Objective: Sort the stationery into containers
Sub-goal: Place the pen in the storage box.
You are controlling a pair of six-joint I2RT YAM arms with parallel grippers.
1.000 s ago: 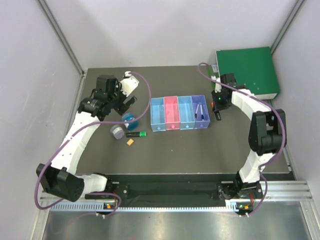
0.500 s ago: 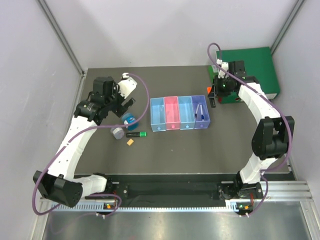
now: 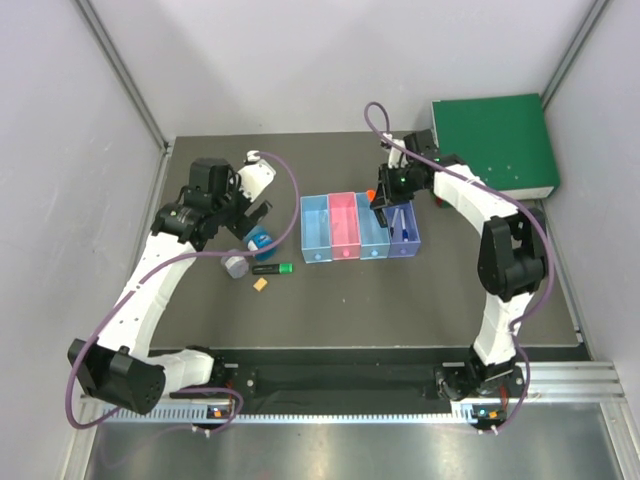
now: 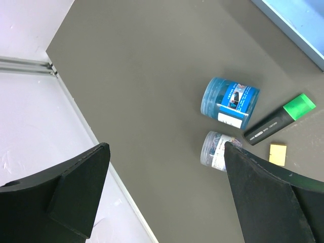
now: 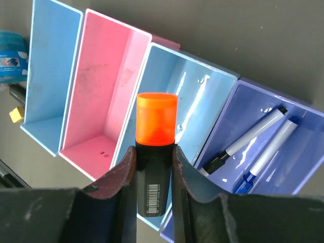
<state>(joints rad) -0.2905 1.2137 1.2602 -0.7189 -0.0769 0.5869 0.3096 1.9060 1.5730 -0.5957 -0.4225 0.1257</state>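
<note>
My right gripper point(image 3: 381, 203) point(image 5: 154, 154) is shut on the black highlighter with the orange cap point(image 5: 157, 117) and holds it above the second light blue bin point(image 5: 195, 96) point(image 3: 371, 236). The purple bin point(image 5: 298, 174) point(image 3: 403, 243) holds two white pens, one black-capped point(image 5: 251, 137) and one blue-capped point(image 5: 273, 151). The pink bin point(image 5: 109, 86) and the first light blue bin point(image 5: 50, 71) hold nothing. My left gripper point(image 3: 256, 214) point(image 4: 166, 152) is open and empty above the blue tin point(image 3: 259, 240) point(image 4: 230, 97). Beside it lie the grey tin point(image 4: 218, 150), the green-capped highlighter point(image 4: 279, 119) and the orange block point(image 4: 277, 154).
A large green binder point(image 3: 495, 143) lies at the table's back right corner. The grey side wall and the table's left edge point(image 4: 86, 131) run close to my left gripper.
My right gripper has swung left from beside the green binder to over the bins, carrying the orange-capped highlighter. My left gripper has shifted slightly nearer the blue tin.
</note>
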